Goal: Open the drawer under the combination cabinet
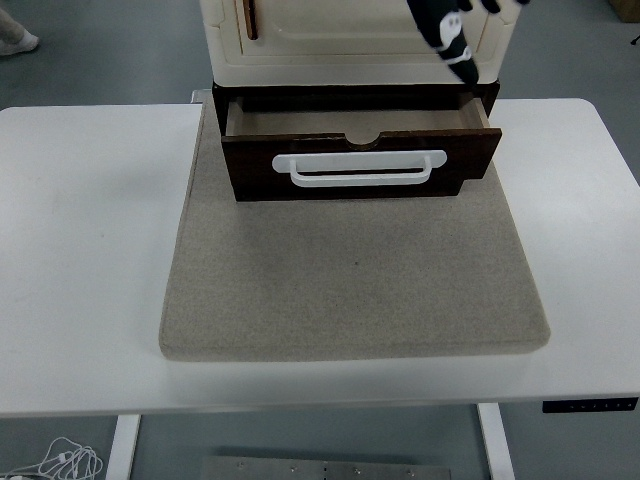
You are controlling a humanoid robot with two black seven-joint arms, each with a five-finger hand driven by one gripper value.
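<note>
Drawer work looks essentially done: the dark wooden drawer point(360, 165) with its white bar handle point(358, 167) stands pulled out beneath the cream cabinet point(350, 40), on the grey felt mat point(350, 290). Only fingertips of the black-and-white robot hand point(448, 35) show at top, holding nothing; it is fully spread.

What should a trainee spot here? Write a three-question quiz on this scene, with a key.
1. True or false: the drawer is shut flush under the cabinet.
2. What does the drawer unit stand on? A) bare table B) grey mat C) a tray
3. Is the robot hand touching the white handle? Yes or no.

Key: 1 false, it is pulled out; 2 B; 3 no, it is up by the cabinet's front, clear of the handle.
</note>
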